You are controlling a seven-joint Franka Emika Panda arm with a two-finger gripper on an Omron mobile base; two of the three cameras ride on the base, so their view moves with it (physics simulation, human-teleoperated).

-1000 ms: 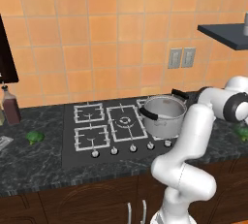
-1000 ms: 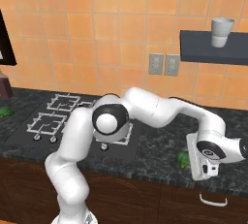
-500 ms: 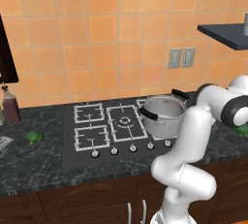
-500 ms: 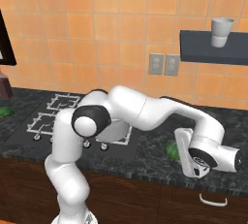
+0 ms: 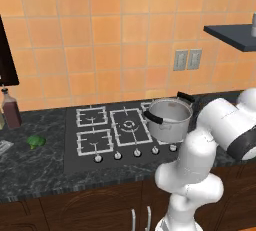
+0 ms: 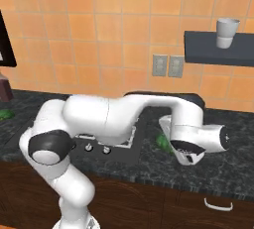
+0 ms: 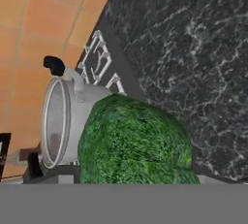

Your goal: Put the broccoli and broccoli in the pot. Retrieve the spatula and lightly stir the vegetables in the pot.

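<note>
Hand view looks along the gripper at a big bumpy green broccoli (image 7: 135, 143) held close in front of the camera above the dark speckled counter (image 7: 193, 48), with the steel pot (image 7: 60, 121) on the cooktop just beyond it, its black handle (image 7: 53, 64) at the rim. The fingers clamp the floret. Right base view shows this floret (image 6: 162, 141) as a green patch at the hand above the counter. Left base view has the pot (image 5: 168, 120) on the cooktop's right burner, and a second broccoli (image 5: 35, 141) lies well apart on the counter left of the cooktop (image 5: 107, 135), near a dark bottle (image 5: 10, 109).
</note>
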